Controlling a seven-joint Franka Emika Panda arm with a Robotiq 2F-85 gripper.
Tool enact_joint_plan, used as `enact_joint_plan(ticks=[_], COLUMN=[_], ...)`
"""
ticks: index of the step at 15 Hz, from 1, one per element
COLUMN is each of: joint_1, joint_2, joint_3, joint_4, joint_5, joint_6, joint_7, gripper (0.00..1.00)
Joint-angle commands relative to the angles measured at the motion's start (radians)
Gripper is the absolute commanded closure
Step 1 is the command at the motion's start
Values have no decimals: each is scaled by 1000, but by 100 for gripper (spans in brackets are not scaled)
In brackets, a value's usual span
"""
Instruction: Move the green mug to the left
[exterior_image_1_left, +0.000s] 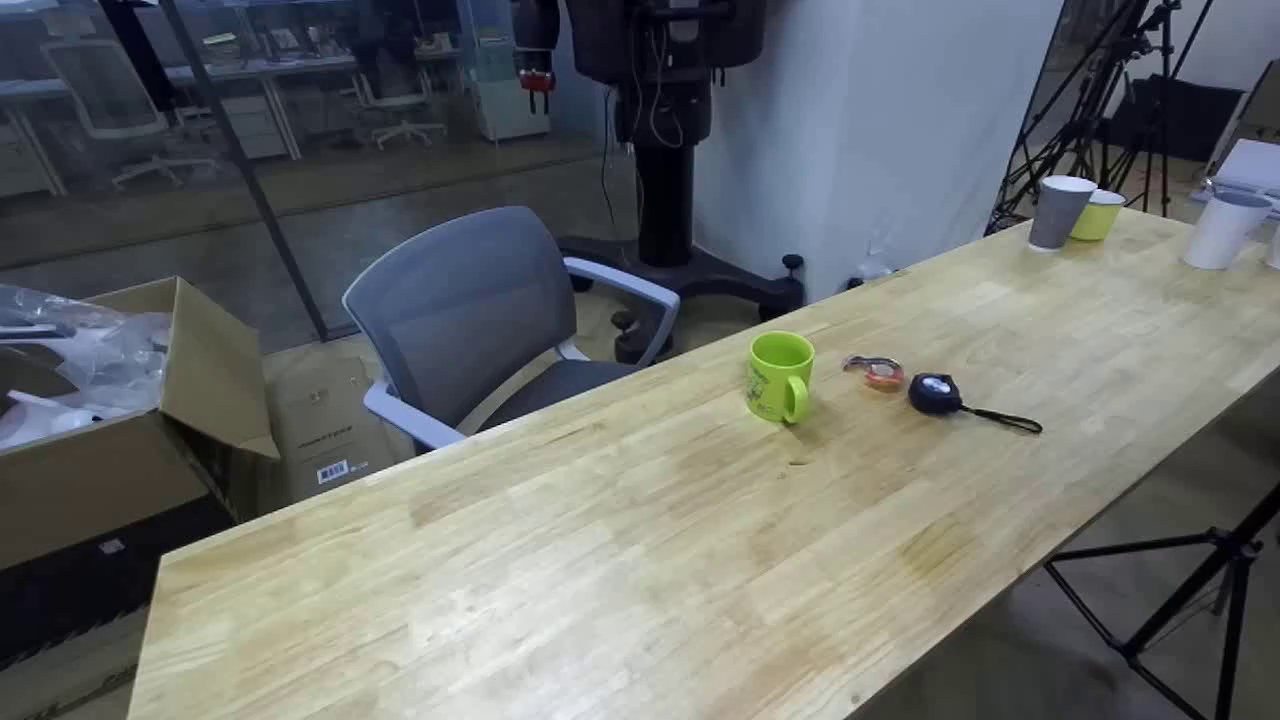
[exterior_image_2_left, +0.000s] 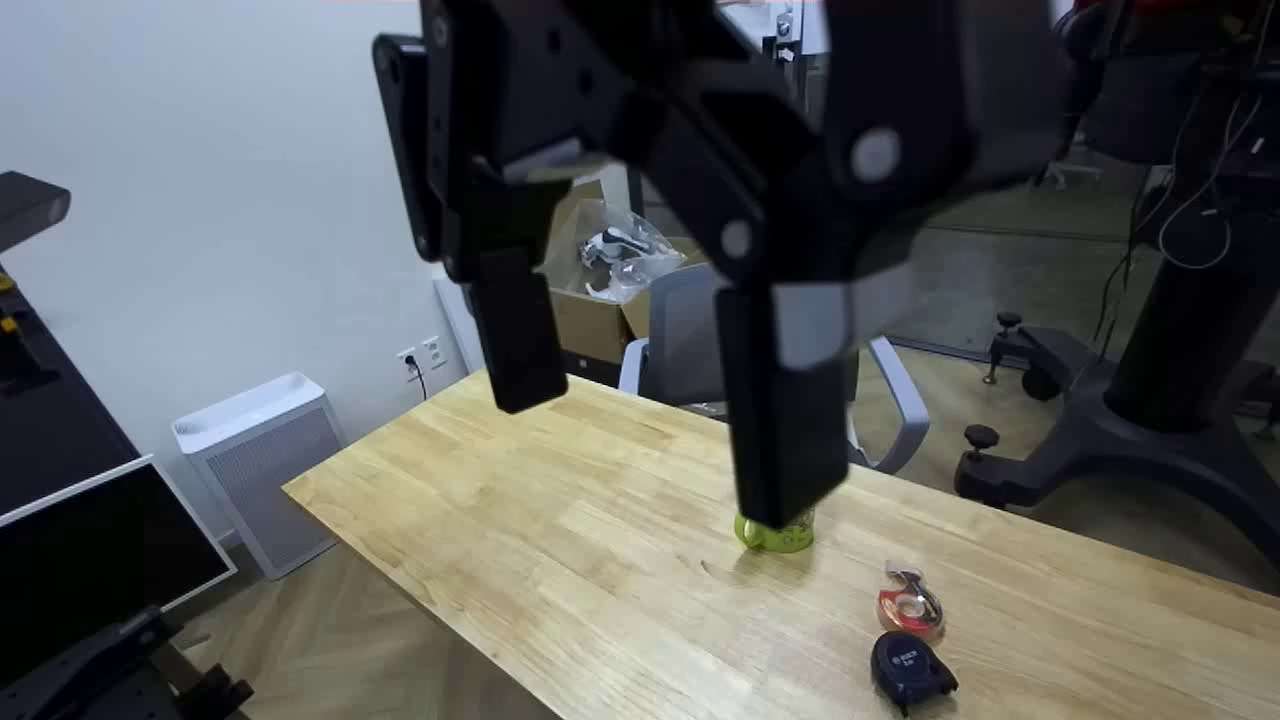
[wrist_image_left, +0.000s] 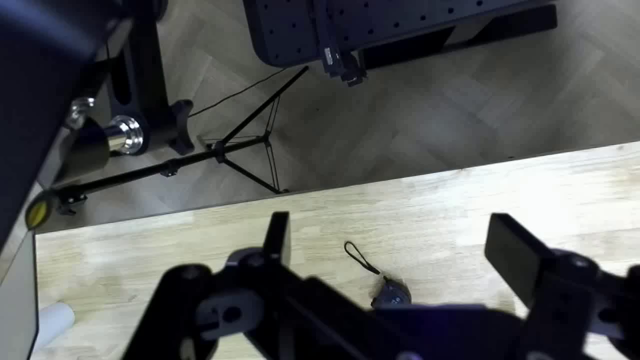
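The green mug (exterior_image_1_left: 768, 388) stands upright on the wooden table (exterior_image_1_left: 520, 560) in an exterior view, its handle facing the camera. In an exterior view only the mug's lower part and handle (exterior_image_2_left: 788, 540) show, behind a gripper finger. The mug does not show in the wrist view. My gripper (exterior_image_2_left: 655, 445) is open with nothing between its fingers, and it is in the air above the table. In the wrist view the open gripper (wrist_image_left: 395, 245) has wide-apart fingers, with table surface and a tape measure far below.
A dark tape measure (exterior_image_1_left: 935, 394) with a strap and a red tape dispenser (exterior_image_1_left: 880, 372) lie near the mug. A grey cup (exterior_image_1_left: 1060, 213), a yellow-green cup (exterior_image_1_left: 1099, 216) and a white cup (exterior_image_1_left: 1222, 232) stand at the table's far end. A chair (exterior_image_1_left: 480, 310) is against the table's long edge.
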Motion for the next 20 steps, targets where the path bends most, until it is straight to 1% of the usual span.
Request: enact_joint_plan(ticks=[1, 15, 17, 20], joint_1=[14, 18, 27, 44], joint_2=[0, 4, 26, 52], joint_3=[-12, -15, -22, -35], joint_4=[2, 1, 1, -14], joint_5=[-6, 0, 12, 31], joint_6=[-4, -2, 16, 113], joint_7=[6, -3, -8, -13], gripper=[0, 0, 0, 0])
